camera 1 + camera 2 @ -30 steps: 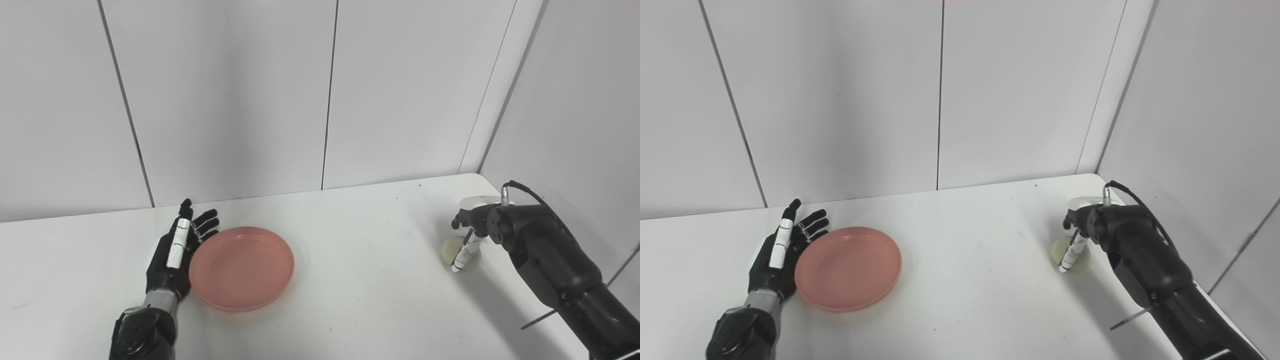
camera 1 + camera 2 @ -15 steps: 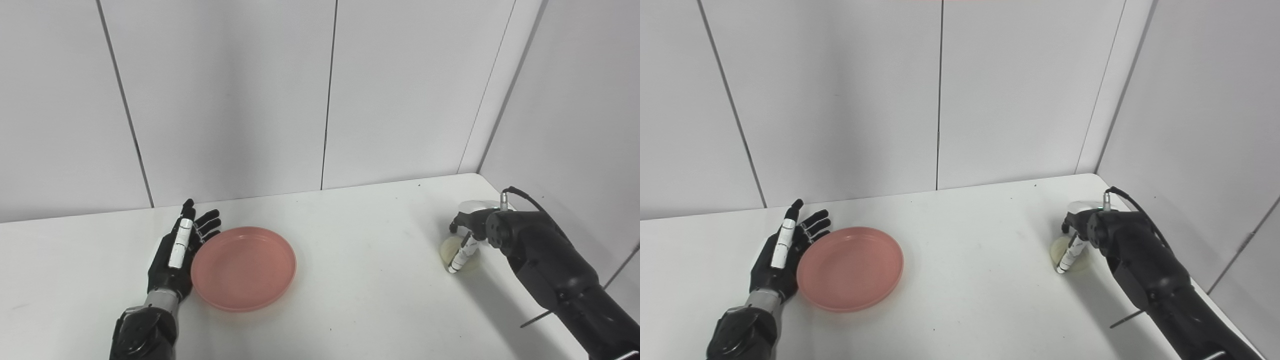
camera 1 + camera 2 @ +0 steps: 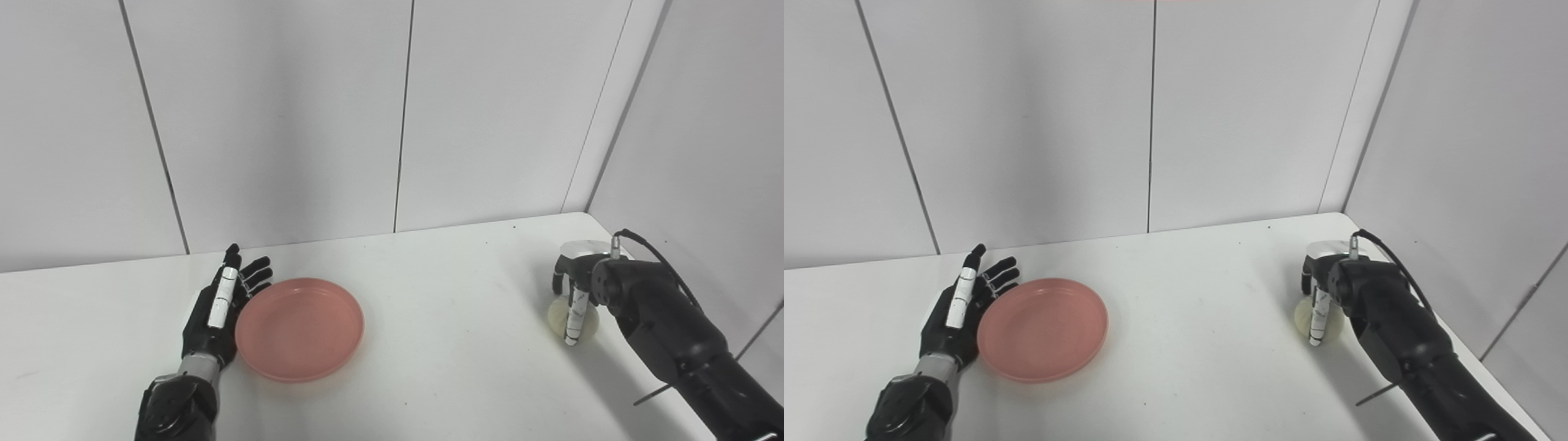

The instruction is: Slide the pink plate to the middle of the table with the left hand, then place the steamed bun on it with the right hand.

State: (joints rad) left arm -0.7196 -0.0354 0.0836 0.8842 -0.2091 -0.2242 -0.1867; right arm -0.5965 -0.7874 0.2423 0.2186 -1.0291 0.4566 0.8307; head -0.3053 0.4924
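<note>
The left hand (image 3: 214,312) lay flat, fingers apart, against the pink plate (image 3: 299,327) on the bench's (image 3: 441,343) left side. The right hand (image 3: 1323,288) curled its fingers around the steamed bun (image 3: 1304,318) near the right edge, seemingly gripping it.

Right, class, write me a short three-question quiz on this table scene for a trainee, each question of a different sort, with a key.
1. True or false: the steamed bun already lies on the pink plate.
2. Which hand is beside the plate's rim? A) left hand B) right hand C) both
3. Fill in: the bun sits near the table's ______ edge, under the right hand's fingers.

Key:
1. False; the bun is on the table, far from the empty plate.
2. A; the left hand is flat and open at the plate's left side.
3. Right. Whether the fingers have gripped the bun cannot be told.
</note>
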